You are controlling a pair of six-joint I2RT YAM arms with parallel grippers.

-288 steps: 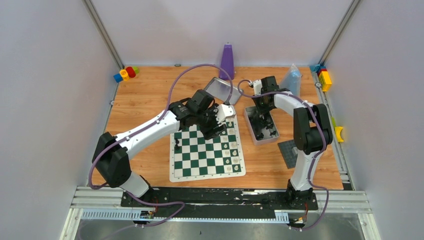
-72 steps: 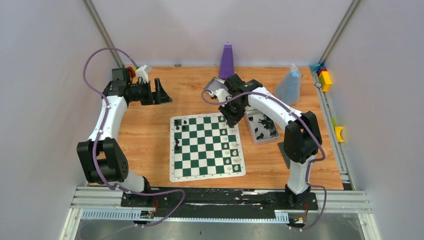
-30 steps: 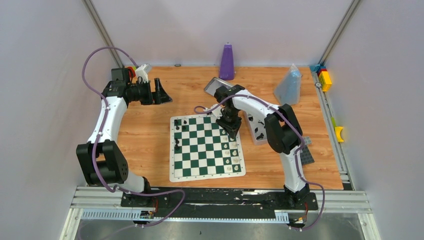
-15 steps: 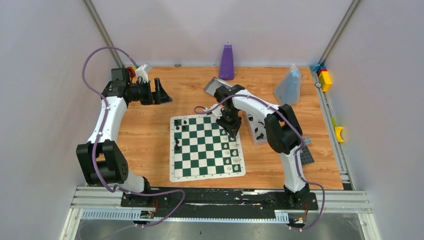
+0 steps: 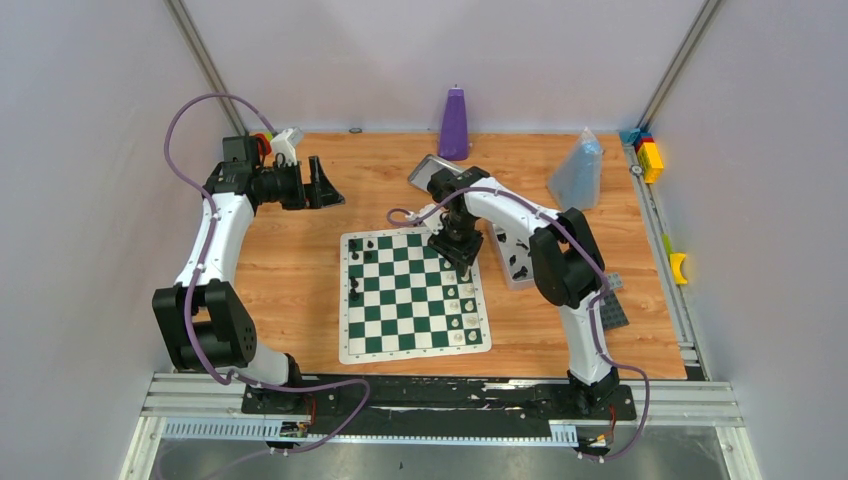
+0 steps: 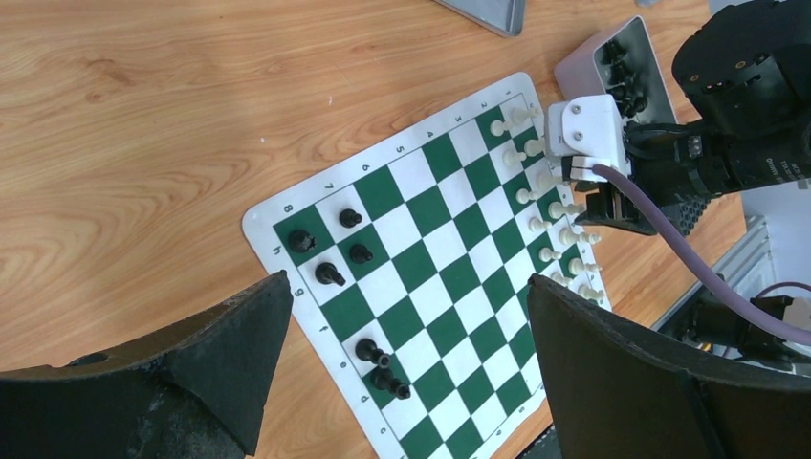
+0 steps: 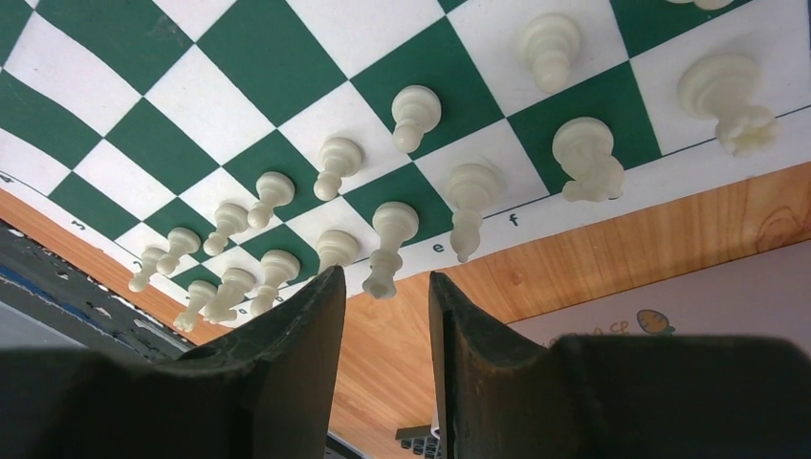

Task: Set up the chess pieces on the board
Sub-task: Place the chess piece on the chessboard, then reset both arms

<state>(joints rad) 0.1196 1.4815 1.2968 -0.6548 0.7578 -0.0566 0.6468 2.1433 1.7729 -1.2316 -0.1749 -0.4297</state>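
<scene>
Closest to the right wrist lens: right gripper [image 7: 383, 287], fingers [image 7: 296, 325] parted by a narrow gap, clamped on nothing, tips low over the board [image 7: 239, 105]. Just past those tips, at 12 o'clock in that view, a cream piece [image 7: 387, 244] upright on the board's edge row. Probably a release under way, so the main hazard is lifting away crookedly, clipping that piece with a finger and tipping it into its neighbours. Packed close along the board's 3 o'clock edge, the cream chess pieces [image 5: 456, 306]: close enough for one knock to fell several. Also worth watching: a tip riding the surface and dragging the thin board, shifting every placed figure. Farther out, at 9 to 11 o'clock of the board, only a few black pieces [image 6: 330, 274] standing, with more waiting in the grey box [image 6: 577, 72] at 3 o'clock of the board. Plenty left to place, by that count.

Pose next. Right arm [image 5: 560, 260] rising from its base at 5 o'clock of the table [image 5: 290, 290], folded sharply at the elbow, wrist pitched down over the board's 1 o'clock corner. Farther back, left arm [image 5: 215, 240] stretched toward 10 o'clock of the table, left gripper [image 5: 325, 190] slanting downward and well apart from the board, fingers spread wide, empty.
</scene>
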